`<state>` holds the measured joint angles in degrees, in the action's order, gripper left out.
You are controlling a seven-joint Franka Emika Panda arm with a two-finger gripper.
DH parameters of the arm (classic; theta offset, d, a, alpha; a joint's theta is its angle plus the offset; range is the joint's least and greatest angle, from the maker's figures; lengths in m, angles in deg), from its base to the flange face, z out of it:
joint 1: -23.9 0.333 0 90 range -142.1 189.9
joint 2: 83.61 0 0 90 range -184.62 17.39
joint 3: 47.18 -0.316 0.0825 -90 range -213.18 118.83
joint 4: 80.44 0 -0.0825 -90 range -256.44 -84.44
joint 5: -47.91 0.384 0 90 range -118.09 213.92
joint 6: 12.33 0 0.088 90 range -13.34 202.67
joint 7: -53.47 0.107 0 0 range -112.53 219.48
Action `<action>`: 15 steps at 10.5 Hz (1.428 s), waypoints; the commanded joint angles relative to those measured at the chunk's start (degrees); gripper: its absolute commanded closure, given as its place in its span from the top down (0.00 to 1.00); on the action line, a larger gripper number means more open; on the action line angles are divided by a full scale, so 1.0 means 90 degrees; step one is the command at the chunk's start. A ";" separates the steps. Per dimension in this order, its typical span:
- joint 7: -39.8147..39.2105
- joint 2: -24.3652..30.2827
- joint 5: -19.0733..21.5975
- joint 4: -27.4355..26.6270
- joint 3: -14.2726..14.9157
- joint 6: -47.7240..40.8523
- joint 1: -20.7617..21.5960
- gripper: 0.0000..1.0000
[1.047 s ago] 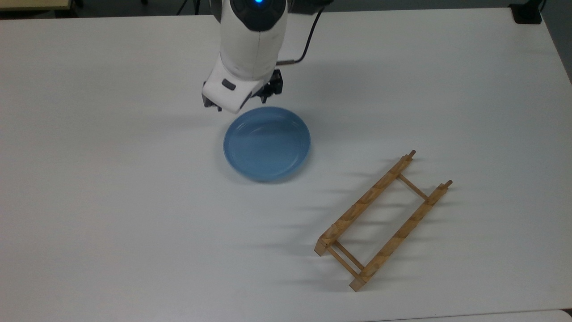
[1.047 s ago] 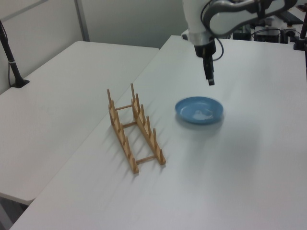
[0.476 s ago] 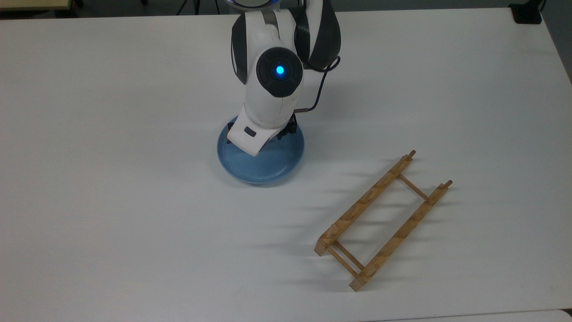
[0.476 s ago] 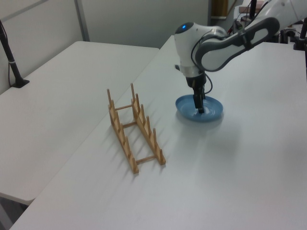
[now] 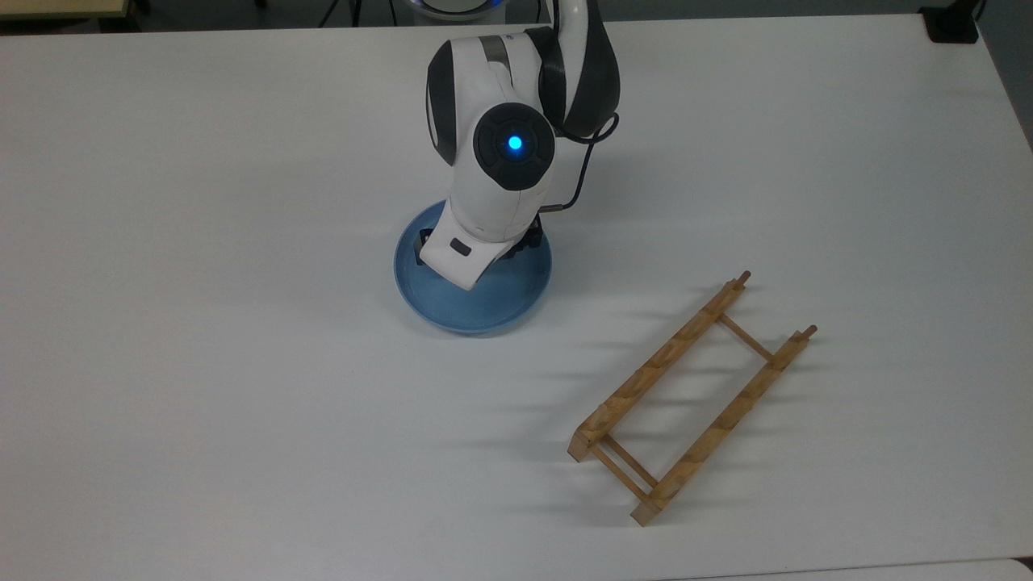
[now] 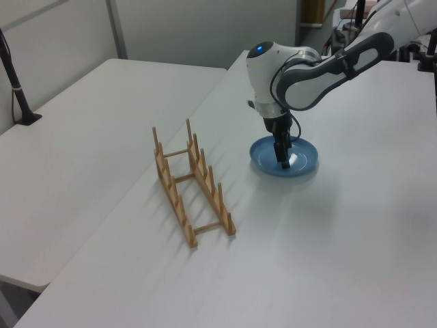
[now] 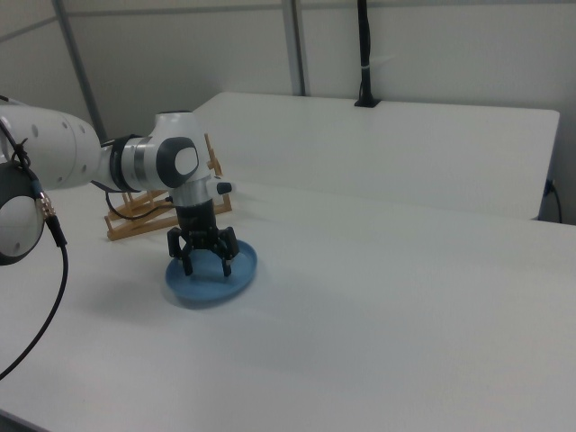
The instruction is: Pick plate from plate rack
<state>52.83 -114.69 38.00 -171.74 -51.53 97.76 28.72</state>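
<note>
My end effector [image 7: 206, 268] is down inside the plate [image 5: 484, 303], fingers [image 7: 188, 266] spread wide and pointing straight down, gripping nothing. In the right view both fingertips sit over the plate's flat centre, one toward each side; I can't tell whether they touch the surface.

The plate lies flat on the white desk [image 5: 202, 363], not in the plate rack [image 5: 692, 396]. It's well apart from the rack: in the top view the rack is toward the lower right, sitting diagonally with no plate between its pegs. In the left view the rack [image 6: 192, 184] is to the left of the plate [image 6: 300, 164], with bare desk between them.

My wrist covers the plate's upper half in the top view, blue status light [image 5: 514, 144] on. In the left view the end effector [image 6: 284, 162] is over the plate's middle.
</note>
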 commanded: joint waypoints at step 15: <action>-0.0192 0.0317 0.0007 -0.0539 -0.0005 -0.2427 0.0646 1.00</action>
<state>52.11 -114.27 37.99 -174.28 -52.03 77.48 34.05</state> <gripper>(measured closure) 0.000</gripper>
